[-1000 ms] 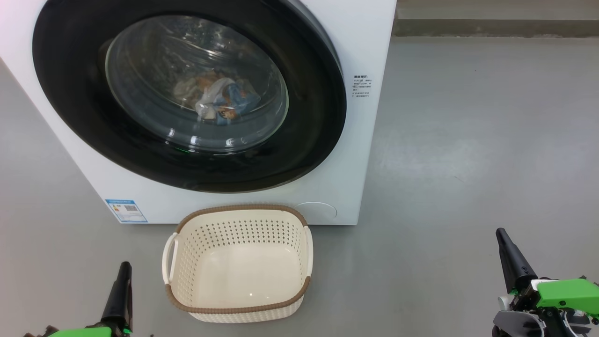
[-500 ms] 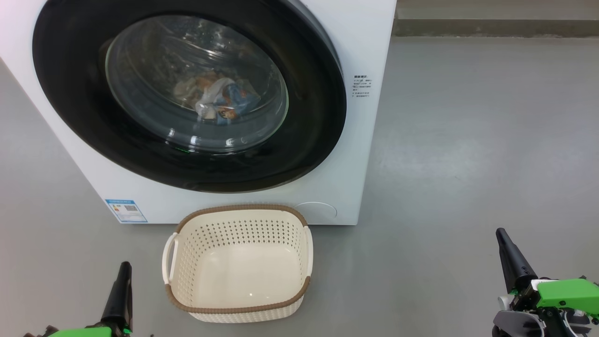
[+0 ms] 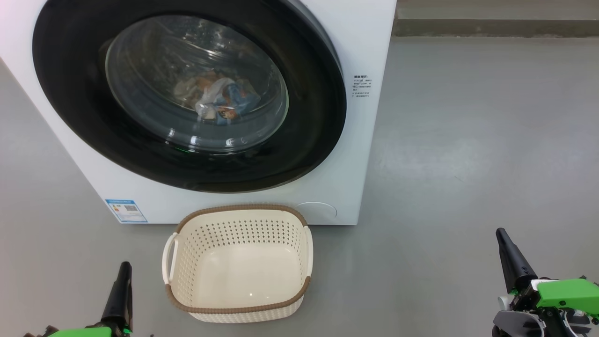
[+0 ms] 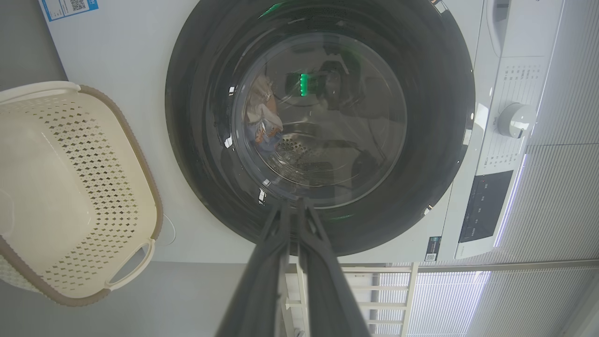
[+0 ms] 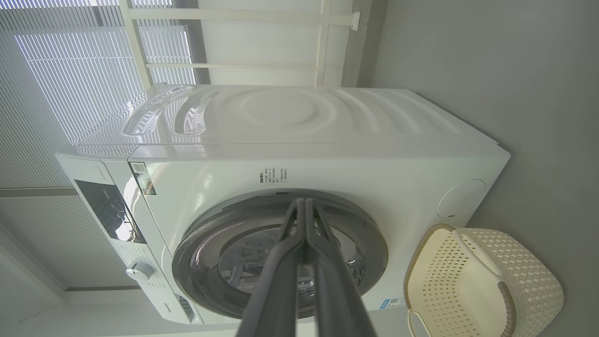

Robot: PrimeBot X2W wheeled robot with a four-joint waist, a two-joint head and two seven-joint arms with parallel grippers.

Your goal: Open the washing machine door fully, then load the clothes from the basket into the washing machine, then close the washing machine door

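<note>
The white washing machine (image 3: 355,154) stands ahead with its round black door (image 3: 304,140) flat against the front. Behind the door's glass the clothes (image 3: 220,100) lie bunched in the drum, also seen as the clothes (image 4: 264,117) in the left wrist view. On the floor in front sits the cream basket (image 3: 238,220), with nothing inside. My left gripper (image 3: 124,267) is shut at the lower left, beside the basket and apart from it. My right gripper (image 3: 500,232) is shut at the lower right over bare floor. Both wrist views look at the door (image 4: 430,93) (image 5: 369,234) from a distance.
Grey floor (image 3: 468,140) stretches to the right of the machine. A low step (image 3: 496,28) runs along the back. The machine's control panel and dial (image 4: 514,119) sit above the door. The basket (image 5: 468,281) stands right against the machine's base.
</note>
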